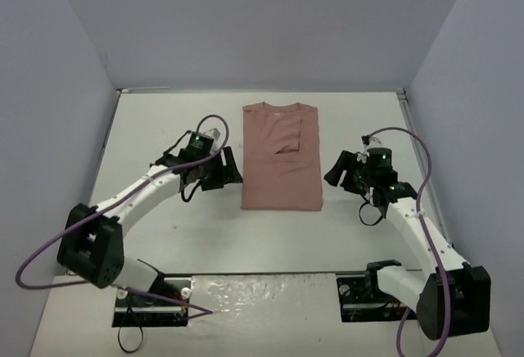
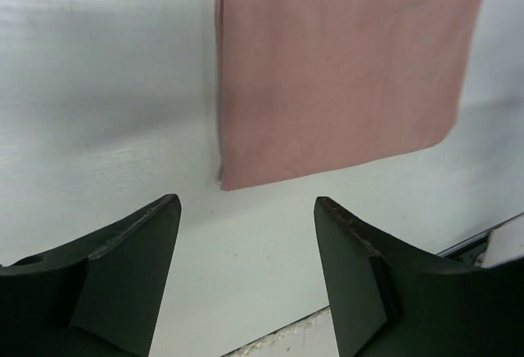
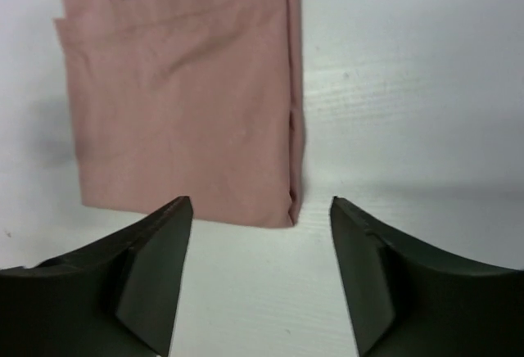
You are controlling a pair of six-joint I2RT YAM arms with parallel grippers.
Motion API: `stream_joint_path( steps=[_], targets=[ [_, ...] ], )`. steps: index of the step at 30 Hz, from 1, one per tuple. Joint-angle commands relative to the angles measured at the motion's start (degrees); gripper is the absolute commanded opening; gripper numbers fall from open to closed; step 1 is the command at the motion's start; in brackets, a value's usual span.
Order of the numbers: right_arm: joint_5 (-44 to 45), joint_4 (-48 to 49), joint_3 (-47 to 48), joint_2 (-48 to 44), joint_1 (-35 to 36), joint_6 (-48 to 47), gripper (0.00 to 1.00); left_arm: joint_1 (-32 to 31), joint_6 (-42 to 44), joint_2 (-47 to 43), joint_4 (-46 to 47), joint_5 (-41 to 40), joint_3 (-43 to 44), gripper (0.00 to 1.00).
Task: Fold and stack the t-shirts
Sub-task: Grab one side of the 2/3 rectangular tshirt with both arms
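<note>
The pink t-shirt (image 1: 280, 164) lies folded into a long strip on the table (image 1: 151, 128). The left claw (image 1: 232, 169) and right claw (image 1: 334, 169) flank it, both wide and empty. Each should pinch all the hem layers, seemingly doubled, and lift together.

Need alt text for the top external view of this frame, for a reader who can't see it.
A dusty-pink t-shirt, folded into a tall rectangle, lies flat on the middle of a white table. The left hand sits just off its left edge and the right hand off its right edge, neither holding the cloth.
</note>
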Motion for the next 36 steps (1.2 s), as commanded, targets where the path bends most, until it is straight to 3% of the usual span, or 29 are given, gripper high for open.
stream_joint_path(
  steps=[1, 9, 24, 36],
  targets=[
    [10.12, -7.67, -0.04, 2.18, 3.89, 3.16, 0.7, -4.51, -3.67, 5.74, -5.16, -4.39, 0.33, 0.67],
    [14.52, -8.7, -0.72, 8.41, 10.33, 8.87, 0.68, -6.81, -4.11, 12.37, -4.38, -7.08, 2.81, 0.68],
    [16.61, -6.71, 0.2, 14.95, 12.97, 10.13, 0.62, -9.65, -5.27, 18.3, -3.0, -6.9, 3.66, 0.61],
    [21.27, -4.94, 0.32, 20.22, 16.66, 12.88, 0.63, -11.38, -6.12, 20.79, -2.65, -7.54, 3.31, 0.33]
  ],
)
